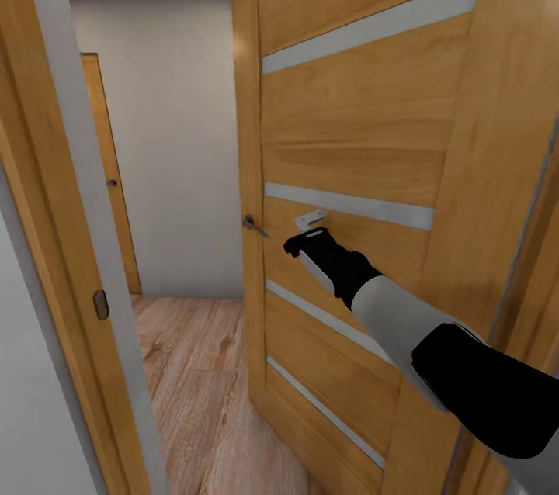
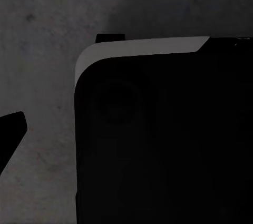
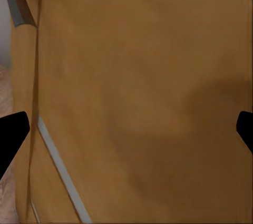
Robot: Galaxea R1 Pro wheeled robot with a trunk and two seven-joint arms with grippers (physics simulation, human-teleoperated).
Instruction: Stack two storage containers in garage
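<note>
Pale walls and light wood plank flooring [image 1: 194,371] showed through a doorway, framed on one side by a door jamb [image 1: 74,247] and on the other by a wooden door [image 1: 365,130] standing partly open. That door carried four pale horizontal strips and one dark lever handle [image 1: 253,225] near its free edge. A second, narrower wooden door [image 1: 109,169] stood at the far wall of the room beyond.

One arm reached forward, the right one, with the right gripper [image 1: 309,235] set against the door face just beside the handle, probably to push the door wider so the robot could pass. From the right wrist view its two fingertips [image 3: 11,134] sat far apart at the frame's sides with only door panel between them, so the gripper was spread open and held nothing.

From the left wrist view a dark fingertip [image 2: 10,134] showed over rough grey floor [image 2: 42,76] beside a black part of the robot's body [image 2: 158,139]; whether the left gripper was open or closed I could not tell.

No storage container was visible, so the robot appeared to be in transit between rooms.
</note>
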